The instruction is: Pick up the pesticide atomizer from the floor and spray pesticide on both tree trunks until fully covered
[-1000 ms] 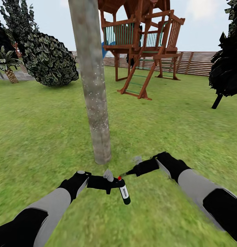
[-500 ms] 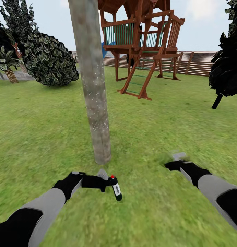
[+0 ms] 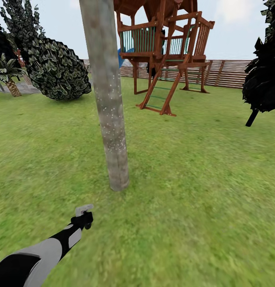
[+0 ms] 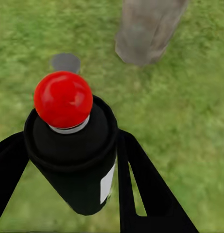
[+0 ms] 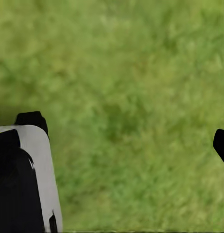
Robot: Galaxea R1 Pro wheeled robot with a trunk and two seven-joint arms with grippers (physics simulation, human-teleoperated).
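Where jaws close, pesticide atomizer (image 4: 73,150) between

Wide green lawn (image 3: 185,191) carrying a grey-brown tree trunk (image 3: 109,119) rooted near the middle (bark flecked with pale specks), a wooden play tower (image 3: 165,52) farther back, a slatted fence (image 3: 229,71) behind, dark conifers (image 3: 53,67) at either edge.

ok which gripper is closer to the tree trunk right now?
Left. The left gripper, clamped on the atomizer, sits low on the lawn just short of the tree trunk. The right wrist view shows grass, with no trunk nearby.
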